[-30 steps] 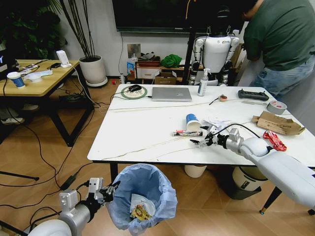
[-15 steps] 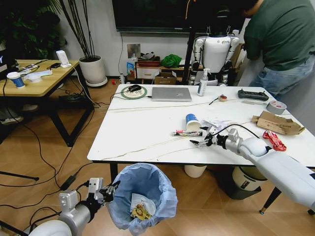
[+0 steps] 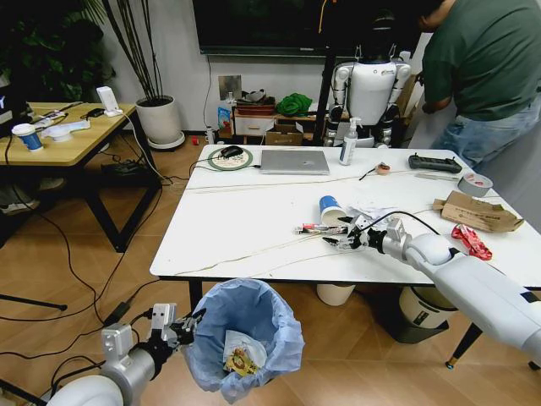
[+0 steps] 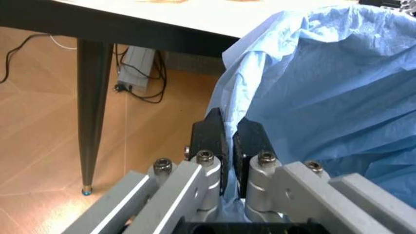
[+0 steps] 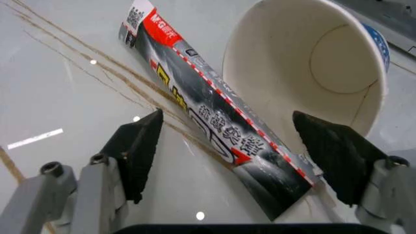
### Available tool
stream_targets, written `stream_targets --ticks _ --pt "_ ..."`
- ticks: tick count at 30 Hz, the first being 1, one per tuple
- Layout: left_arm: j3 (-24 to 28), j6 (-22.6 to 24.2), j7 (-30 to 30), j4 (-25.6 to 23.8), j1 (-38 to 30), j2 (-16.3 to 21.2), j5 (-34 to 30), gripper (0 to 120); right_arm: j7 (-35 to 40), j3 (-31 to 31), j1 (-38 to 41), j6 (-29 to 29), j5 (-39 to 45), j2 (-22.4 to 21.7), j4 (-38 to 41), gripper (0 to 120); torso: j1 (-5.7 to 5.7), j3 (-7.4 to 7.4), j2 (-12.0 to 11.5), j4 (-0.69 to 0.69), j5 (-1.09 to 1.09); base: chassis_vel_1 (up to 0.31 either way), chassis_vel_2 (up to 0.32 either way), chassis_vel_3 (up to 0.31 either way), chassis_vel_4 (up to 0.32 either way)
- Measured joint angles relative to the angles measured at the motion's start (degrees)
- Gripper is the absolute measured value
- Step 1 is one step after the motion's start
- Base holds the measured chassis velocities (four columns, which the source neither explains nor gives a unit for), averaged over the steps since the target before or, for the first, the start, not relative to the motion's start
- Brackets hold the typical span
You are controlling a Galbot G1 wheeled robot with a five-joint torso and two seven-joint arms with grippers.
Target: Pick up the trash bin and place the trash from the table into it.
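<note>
I'm looking down at the table (image 3: 254, 211), white and glossy, with wood floor around it. My right gripper (image 5: 240, 161) sits low over the tabletop, fingers spread wide, and the red-and-white tube (image 5: 208, 109) lies between them, its end reaching past the fingertips. The blue paper cup (image 5: 312, 68) lies on its side just beyond the tube, touching it. My left gripper (image 4: 227, 141) is below the table edge, fingers pressed together on the ruffled rim of the trash bin (image 3: 245, 334), which has a yellow wrapper (image 3: 241, 362) inside.
</note>
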Motion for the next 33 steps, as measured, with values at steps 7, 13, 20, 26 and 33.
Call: stream_targets --ticks 7,13,20,26,33 --pt "0.4 0.0 -0.1 0.5 -1.2 0.3 -0.6 0 -0.3 0.1 -0.5 0.2 -0.1 -0.2 0.1 49 0.00 -0.01 0.0 0.00 -0.01 0.000 0.000 0.000 0.000" --pt "0.8 0.0 -0.2 0.8 -1.8 0.3 -0.6 0 -0.4 0.5 -0.8 0.2 -0.1 -0.7 0.2 26 0.00 -0.01 0.0 0.00 0.00 0.000 0.000 0.000 0.000" --pt "1.1 0.0 -0.2 1.0 -2.1 0.0 -0.6 0 -0.7 0.9 -1.5 0.3 -0.1 -1.4 1.1 4 0.00 -0.01 0.0 0.00 0.00 0.000 0.000 0.000 0.000" --pt "1.1 0.1 -0.3 0.8 -1.8 -0.3 -0.5 0 -1.1 2.0 -3.0 0.4 0.2 -3.0 4.2 0 0.00 0.01 0.0 0.00 0.02 0.000 0.000 0.000 0.000" --pt "1.5 0.1 -0.4 0.3 -1.8 -0.4 0.0 0 -1.0 7.4 -8.6 0.4 2.5 -8.9 17.7 0 0.00 0.00 0.0 0.00 0.04 0.000 0.000 0.000 0.000"
